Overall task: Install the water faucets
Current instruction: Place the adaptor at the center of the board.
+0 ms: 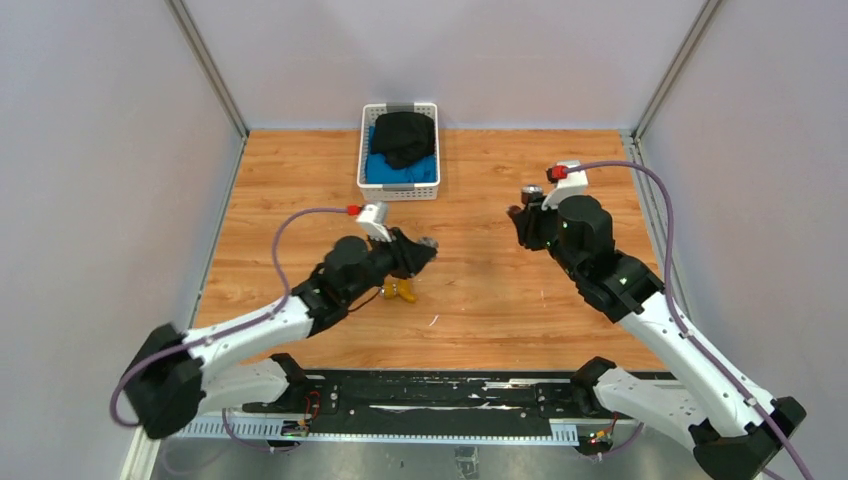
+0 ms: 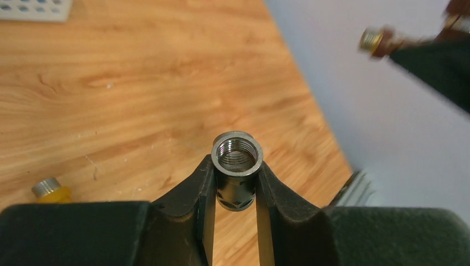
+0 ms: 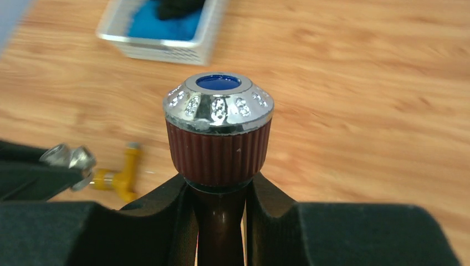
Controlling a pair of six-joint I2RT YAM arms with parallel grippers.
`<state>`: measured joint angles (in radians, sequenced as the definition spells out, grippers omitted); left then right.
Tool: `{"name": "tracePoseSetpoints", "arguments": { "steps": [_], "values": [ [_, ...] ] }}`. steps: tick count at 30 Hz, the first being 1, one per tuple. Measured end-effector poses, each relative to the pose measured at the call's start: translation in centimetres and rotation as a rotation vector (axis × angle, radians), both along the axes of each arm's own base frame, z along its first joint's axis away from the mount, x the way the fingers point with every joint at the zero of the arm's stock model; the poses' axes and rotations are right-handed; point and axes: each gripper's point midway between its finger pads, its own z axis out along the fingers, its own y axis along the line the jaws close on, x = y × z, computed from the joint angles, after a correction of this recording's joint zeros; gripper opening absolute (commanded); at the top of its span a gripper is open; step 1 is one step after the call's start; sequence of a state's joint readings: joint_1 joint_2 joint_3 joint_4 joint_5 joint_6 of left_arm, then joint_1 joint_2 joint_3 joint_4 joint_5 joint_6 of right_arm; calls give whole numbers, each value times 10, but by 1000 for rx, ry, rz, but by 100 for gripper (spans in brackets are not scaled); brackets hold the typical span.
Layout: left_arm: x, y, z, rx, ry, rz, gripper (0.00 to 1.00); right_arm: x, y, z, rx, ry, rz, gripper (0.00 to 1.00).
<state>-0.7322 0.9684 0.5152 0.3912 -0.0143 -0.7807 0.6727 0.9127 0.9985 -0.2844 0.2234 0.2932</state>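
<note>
Left gripper [image 2: 237, 178]: clenched on a short grey fitting, left of the tabletop's [image 1: 500, 290] middle.
Grey fitting [image 2: 237, 153]: pinched between both fingers, its threaded open end facing outward past the fingertips, off the wood.
Brass-yellow faucet [image 1: 402, 290]: lying on the tabletop left of centre, nearer the near edge than the far one, just beside the left gripper on its near side; nothing grips it.
Basket [image 1: 363, 150]: white, at the middle of the far edge, with blue cloth and a black bundle inside.
Reddish-brown faucet [image 3: 219, 149]: over the right half of the tabletop, towards the far edge, raised; ribbed knob with a silvery cap and blue centre sticks out beyond the fingertips.
Right gripper [image 3: 219, 191]: grasping the reddish-brown faucet by the stem below its knob.
</note>
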Motion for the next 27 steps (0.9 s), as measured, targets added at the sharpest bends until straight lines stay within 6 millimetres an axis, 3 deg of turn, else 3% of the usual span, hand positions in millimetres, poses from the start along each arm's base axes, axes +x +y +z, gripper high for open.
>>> {"name": "tracePoseSetpoints", "arguments": {
  "steps": [4, 6, 9, 14, 18, 22, 27],
  "values": [
    [10, -42, -61, 241, -8, -34, 0, 1, -55, -35, -123, 82, -168, 0],
    [24, -53, -80, 322, -36, -10, 0, -5, -69, -42, -154, 106, -198, 0],
    [43, -72, -105, 394, -100, 36, 0, -13, -78, -41, -172, 106, -210, 0],
    [60, -100, -147, 474, -187, 95, 0, -25, -89, -38, -183, 100, -220, 0],
    [72, -110, -167, 517, -223, 148, 0, -34, -96, -40, -197, 114, -223, 0],
    [79, -113, -174, 529, -233, 187, 0, -41, -101, -40, -200, 114, -227, 0],
    [79, -109, -182, 538, -209, 205, 11, -44, -104, -40, -204, 115, -234, 0]
  ]
}}
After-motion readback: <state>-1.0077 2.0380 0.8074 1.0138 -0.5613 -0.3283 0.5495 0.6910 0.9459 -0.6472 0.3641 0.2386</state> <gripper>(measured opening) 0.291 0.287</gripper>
